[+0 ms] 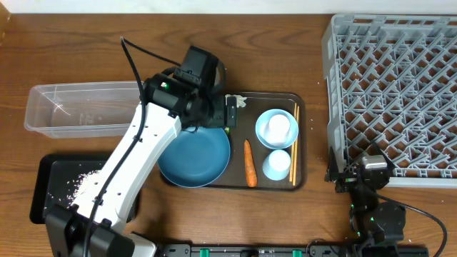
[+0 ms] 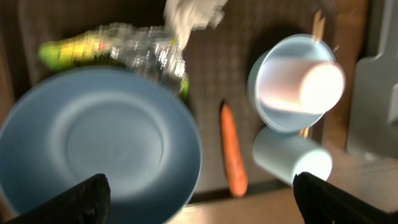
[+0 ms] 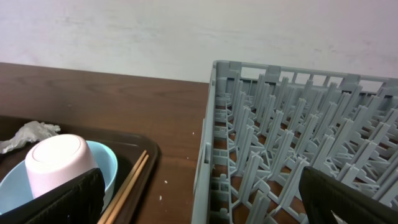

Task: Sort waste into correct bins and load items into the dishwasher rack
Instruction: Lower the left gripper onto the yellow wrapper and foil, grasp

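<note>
Centrally, the left pincer [image 2: 199, 200] hung spread over the wrapper [image 2: 124, 50] and blue bowl [image 2: 93, 143]; lower right, the right pincer [image 3: 199, 198] rested spread beside the rack [image 3: 298, 155].

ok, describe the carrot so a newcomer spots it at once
Find the brown tray left of the big grey rack. The carrot lies on it between the wide dark-blue bowl and the loose pale cup. It is the only orange thing there, thin and tapered.
</note>
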Controlling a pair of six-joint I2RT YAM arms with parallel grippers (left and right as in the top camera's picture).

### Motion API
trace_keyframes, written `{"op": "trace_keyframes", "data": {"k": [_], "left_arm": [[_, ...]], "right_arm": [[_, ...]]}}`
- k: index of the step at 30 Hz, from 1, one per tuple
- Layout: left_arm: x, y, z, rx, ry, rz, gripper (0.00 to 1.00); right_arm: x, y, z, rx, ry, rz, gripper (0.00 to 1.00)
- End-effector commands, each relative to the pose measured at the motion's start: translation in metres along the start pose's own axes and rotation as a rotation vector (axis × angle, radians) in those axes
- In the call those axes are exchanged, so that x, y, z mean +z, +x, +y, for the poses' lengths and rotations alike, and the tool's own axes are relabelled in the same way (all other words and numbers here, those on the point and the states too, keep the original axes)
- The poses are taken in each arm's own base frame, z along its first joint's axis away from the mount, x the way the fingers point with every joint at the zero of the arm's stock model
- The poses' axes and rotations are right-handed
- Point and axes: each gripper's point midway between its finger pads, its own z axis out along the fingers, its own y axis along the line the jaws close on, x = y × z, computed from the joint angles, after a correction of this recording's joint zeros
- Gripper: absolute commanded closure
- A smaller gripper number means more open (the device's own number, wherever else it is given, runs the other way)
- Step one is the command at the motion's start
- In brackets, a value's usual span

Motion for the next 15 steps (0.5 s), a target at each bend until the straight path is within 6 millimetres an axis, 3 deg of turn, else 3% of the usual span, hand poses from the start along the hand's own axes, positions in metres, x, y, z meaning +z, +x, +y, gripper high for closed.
{"op": "trace_keyframes", "data": {"k": [1,7,11,15], "left_arm": [[-0.005,-0.015,-0.009,0.079,0.033,-0.059,0.03],[-0.002,-0.037,-0.017,0.196,0.051,-0.141,0.03],[0.013,-0.057,0.011,0.205,-0.125,-0.19,0.02],[0.034,-0.059,0.023,0.204,-0.188,-0.159,0.02]], "right_arm": [[0.0,0.001,-0.003,-0.012,0.012,0.0,0.01],[0.0,0.001,-0.003,-0.012,0.012,0.0,0.01],[0.0,0.001,-0.003,-0.012,0.012,0.0,0.01],[0.0,0.001,-0.003,-0.012,0.012,0.0,0.01]]}}
